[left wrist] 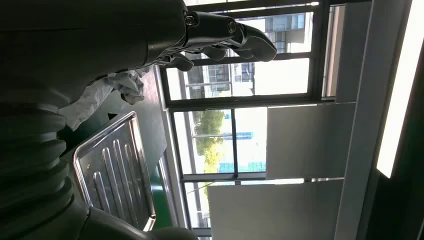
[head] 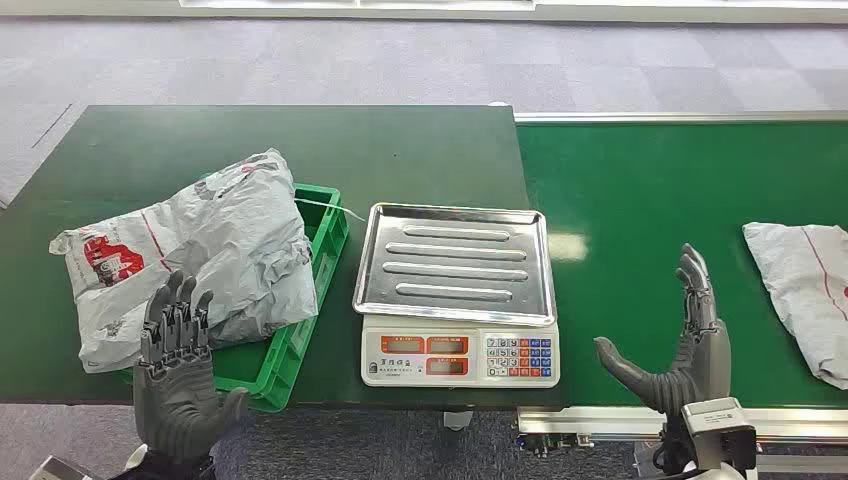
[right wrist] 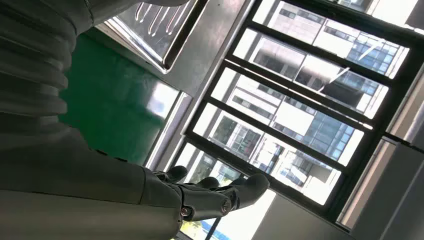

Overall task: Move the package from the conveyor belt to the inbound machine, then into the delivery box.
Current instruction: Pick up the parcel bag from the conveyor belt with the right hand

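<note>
One package (head: 200,250) already lies in the green box (head: 325,260); both robot hands, left (head: 178,375) and right (head: 680,345), spread empty; next, right reaches the belt's package (head: 805,290).

scale (head: 455,300) mid-table, belt (head: 650,190) btwn open

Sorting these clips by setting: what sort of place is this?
Probably a parcel-sorting demo station indoors: a green conveyor belt carrying a grey package, a weighing scale, and a green crate holding another bag.
</note>
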Motion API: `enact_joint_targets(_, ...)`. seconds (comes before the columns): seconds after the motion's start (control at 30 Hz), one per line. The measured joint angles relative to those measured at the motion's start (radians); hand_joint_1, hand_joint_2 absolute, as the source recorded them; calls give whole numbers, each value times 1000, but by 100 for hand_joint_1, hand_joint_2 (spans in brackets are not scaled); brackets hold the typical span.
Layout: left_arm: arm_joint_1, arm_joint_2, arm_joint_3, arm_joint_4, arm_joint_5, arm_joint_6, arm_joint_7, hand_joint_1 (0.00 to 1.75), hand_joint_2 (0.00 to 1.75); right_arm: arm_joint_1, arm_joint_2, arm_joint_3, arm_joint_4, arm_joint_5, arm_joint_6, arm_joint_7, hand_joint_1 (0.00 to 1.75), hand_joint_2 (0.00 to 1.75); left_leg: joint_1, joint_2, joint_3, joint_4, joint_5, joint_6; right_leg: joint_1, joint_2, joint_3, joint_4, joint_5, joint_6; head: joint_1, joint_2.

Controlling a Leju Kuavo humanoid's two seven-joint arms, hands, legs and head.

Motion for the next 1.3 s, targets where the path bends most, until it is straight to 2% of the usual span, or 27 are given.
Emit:
enact_joint_targets(0.17, 2, -2, 0, 0, -13, 5, -2, 0, 175, 0, 5, 0, 0, 6, -3, 3, 0, 175, 0, 0, 0, 0, 0, 0, 0, 0, 0, 0, 0, 0, 0, 0)
enact_joint_targets(0.47, 6, -1, 0, -22, -50, 26, -7, 0, 175, -33, 3, -12, 27, 112, -89, 80, 0, 175, 0, 0, 0, 0, 0, 0, 0, 0, 1, 0, 0, 0, 0, 0)
enact_joint_targets(0.57, 12, -1, 0, -29, -63, 36, -8, 0, 175, -54, 2, -16, 56, 185, -156, 151, 0, 175, 0, 0, 0, 0, 0, 0, 0, 0, 1, 0, 0, 0, 0, 0)
enact_joint_targets(0.7, 13, -1, -2, -34, -116, 69, -10, 0, 175, -127, -15, -46, 179, 261, -276, 222, 0, 175, 0, 0, 1, 0, 0, 0, 0, 0, 1, 0, 0, 0, 0, 0)
enact_joint_targets(0.8, 1, 0, -16, -28, -135, 91, -11, 0, 175, -219, -45, -83, 299, 373, -393, 289, 0, 175, 0, 0, 1, 0, 0, 0, -1, 0, 1, 0, 1, 1, 0, 0)
enact_joint_targets(0.87, -15, 4, -28, -17, -130, 96, -13, 0, 175, -289, -84, -109, 383, 442, -436, 334, 0, 175, 0, 0, 1, 1, 1, 1, -1, 0, 2, 0, 2, 1, 0, 0)
enact_joint_targets(1.03, -48, 20, -52, 18, -112, 103, -20, 0, 175, -434, -191, -160, 574, 502, -454, 362, 0, 175, -1, 0, 2, 2, 1, 1, -1, 0, 2, 0, 3, 3, 0, 0)
enact_joint_targets(1.2, -59, 29, -62, 36, -110, 104, -21, 0, 175, -481, -224, -175, 662, 511, -466, 362, 0, 175, -1, -1, 1, 1, 1, 1, -1, 0, 2, 0, 3, 2, 0, 0)
enact_joint_targets(1.3, -68, 37, -70, 47, -97, 108, -22, 0, 175, -522, -252, -179, 724, 549, -482, 401, 0, 175, -1, -1, 1, 1, 1, 1, -1, 0, 1, 0, 3, 2, 0, 0)
